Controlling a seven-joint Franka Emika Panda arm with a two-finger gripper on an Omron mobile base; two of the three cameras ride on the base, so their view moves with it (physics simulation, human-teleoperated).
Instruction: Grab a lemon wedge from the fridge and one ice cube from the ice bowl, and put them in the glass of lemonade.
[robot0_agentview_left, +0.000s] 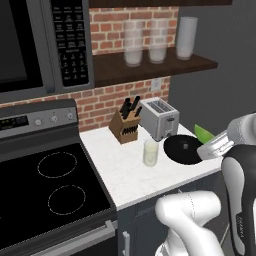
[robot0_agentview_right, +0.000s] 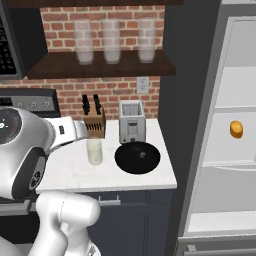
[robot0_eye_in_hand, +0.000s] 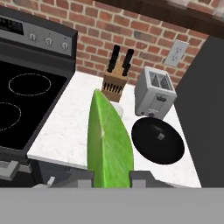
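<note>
My hand, clamped on the lime-green lemon wedge, hovers near the tabletop's edge; the short clear glass of lemonade stands beyond, left of the black ice bowl.

we are seeing a red brick wall backing a white counter, a dark wooden shelf hanging above.

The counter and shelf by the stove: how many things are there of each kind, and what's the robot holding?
Frosted glasses on the shelf: 3
Glass of lemonade: 1
Ice bowl: 1
Toaster: 1
Knife block: 1
Lemon wedge, held in the gripper: 1
Total: 8
</note>
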